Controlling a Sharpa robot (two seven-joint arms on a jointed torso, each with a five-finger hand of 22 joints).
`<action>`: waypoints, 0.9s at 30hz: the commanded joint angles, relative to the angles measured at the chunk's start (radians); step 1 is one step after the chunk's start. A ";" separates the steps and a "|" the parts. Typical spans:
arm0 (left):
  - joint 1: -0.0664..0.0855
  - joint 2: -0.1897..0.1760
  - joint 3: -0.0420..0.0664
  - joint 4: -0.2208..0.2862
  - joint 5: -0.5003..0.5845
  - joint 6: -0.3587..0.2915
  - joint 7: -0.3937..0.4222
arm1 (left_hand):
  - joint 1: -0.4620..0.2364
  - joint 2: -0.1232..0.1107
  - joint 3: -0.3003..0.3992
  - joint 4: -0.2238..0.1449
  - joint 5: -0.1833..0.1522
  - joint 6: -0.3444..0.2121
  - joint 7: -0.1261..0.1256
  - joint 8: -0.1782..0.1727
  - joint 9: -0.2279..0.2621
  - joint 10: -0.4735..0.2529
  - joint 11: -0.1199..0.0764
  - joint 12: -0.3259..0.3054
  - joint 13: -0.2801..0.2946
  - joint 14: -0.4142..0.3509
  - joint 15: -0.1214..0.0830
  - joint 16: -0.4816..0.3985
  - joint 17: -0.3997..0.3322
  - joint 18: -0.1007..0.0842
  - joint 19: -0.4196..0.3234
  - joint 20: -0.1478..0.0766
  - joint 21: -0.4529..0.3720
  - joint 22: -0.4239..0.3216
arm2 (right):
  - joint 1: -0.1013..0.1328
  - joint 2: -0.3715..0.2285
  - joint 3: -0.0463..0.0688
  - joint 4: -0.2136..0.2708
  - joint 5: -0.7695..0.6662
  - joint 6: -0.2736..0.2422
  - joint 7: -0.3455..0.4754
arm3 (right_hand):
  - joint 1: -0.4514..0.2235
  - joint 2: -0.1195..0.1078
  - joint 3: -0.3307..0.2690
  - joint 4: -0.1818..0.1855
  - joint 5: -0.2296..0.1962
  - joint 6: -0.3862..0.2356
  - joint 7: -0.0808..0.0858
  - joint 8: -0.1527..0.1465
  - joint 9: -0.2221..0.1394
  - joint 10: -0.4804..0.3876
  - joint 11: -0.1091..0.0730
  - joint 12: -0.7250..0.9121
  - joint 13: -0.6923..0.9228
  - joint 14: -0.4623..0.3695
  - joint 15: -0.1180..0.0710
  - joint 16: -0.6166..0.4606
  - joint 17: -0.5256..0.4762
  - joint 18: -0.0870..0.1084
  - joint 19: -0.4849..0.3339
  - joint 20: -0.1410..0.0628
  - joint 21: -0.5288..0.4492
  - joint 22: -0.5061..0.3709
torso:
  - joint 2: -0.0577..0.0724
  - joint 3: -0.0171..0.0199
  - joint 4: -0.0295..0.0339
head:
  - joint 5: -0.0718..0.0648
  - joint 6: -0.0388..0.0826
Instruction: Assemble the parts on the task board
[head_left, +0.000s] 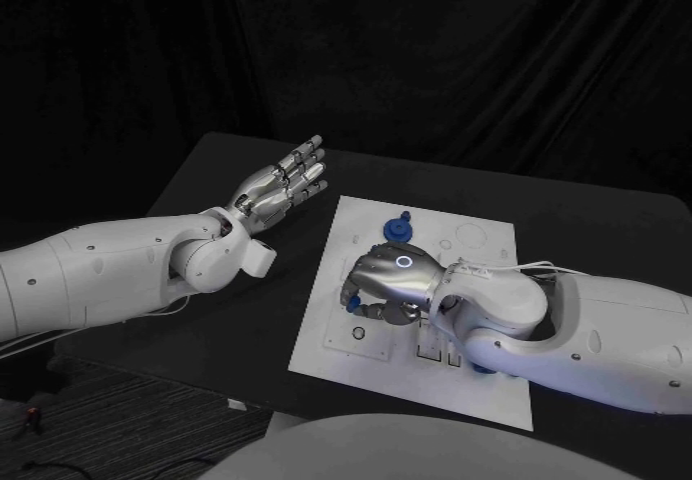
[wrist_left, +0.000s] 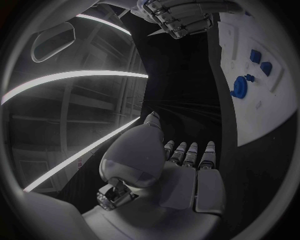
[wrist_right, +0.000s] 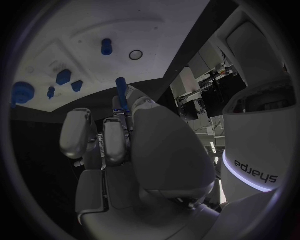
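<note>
The robot's right hand (head_left: 387, 285) hovered over the middle of the white task board (head_left: 490, 390), which lay at the centre of the black table (head_left: 606, 230). Its fingers were curled inward, and the right wrist view showed a slim blue peg (wrist_right: 121, 94) pinched between the fingertips (wrist_right: 116, 131), its tip pointing toward the board's surface.

The left hand (head_left: 281, 182) was held flat above the table beside the board's left edge, near its far-left corner, fingers straight, close together and holding nothing. The left wrist view showed the same open palm (wrist_left: 187, 175) with the board's edge just beyond it.

Near the board's far edge a round blue part (head_left: 397, 231) lay on the plate, with a smaller blue piece (head_left: 407, 215) just beside it. The right wrist view showed more parts on the board: a blue gear-like disc (wrist_right: 22, 92) at one end, two small angular blue blocks (wrist_right: 64, 77) close together next to it, a tiny blue piece (wrist_right: 51, 91) between disc and blocks, and a short blue cylinder (wrist_right: 107, 46) standing well apart from them near a round ring-shaped hole (wrist_right: 135, 55). A dark ring-shaped socket (head_left: 358, 333) and slot outlines (head_left: 433, 350) marked the board's near-left part, below the right hand.
</note>
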 joint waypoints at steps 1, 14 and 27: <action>-0.001 0.003 0.001 -0.003 0.003 0.005 0.014 | -0.003 0.010 0.006 0.002 0.003 0.002 0.006 0.003 0.001 -0.001 -0.003 -0.003 -0.001 0.001 -0.003 -0.004 -0.001 0.017 -0.001 0.001 -0.003 0.001 | -0.015 0.004 0.000 -0.007 -0.041 0.020 0.014 | 0.004 -0.010 0.004 -0.001 0.009 0.004 0.001 -0.004 0.000 0.031 -0.026 0.001 0.001 0.022 -0.006 0.004 -0.002 0.007 0.000 -0.009 0.001 0.162 | 0.002 0.0012 0.0006 | -0.002 0.000; -0.001 0.006 0.001 -0.008 0.003 0.013 0.002 | -0.001 0.019 0.011 0.002 0.004 0.003 0.010 0.003 0.002 -0.001 -0.002 -0.003 -0.001 0.001 0.002 -0.004 -0.001 0.017 -0.001 0.003 -0.002 0.001 | -0.045 -0.039 0.000 0.042 -0.086 0.025 0.013 | 0.001 -0.013 0.004 -0.001 0.010 0.003 0.002 -0.006 -0.001 0.030 -0.025 -0.002 0.000 0.022 -0.005 0.004 0.000 0.006 0.001 -0.009 0.002 0.162 | 0.000 0.0009 -0.0017 | 0.000 0.000; -0.001 0.009 0.001 -0.009 0.003 0.019 -0.009 | 0.002 0.025 0.015 0.000 0.007 0.007 0.017 0.004 0.003 -0.001 0.001 -0.003 -0.001 0.001 0.010 -0.004 -0.001 0.017 -0.001 0.004 -0.002 0.001 | -0.059 -0.056 0.000 0.049 -0.093 0.031 0.005 | -0.004 -0.013 0.004 0.001 0.008 0.004 0.002 -0.007 -0.001 0.031 -0.024 -0.003 0.000 0.021 -0.005 0.003 -0.002 0.006 0.000 -0.009 0.001 0.162 | 0.000 0.0014 0.0011 | -0.002 0.000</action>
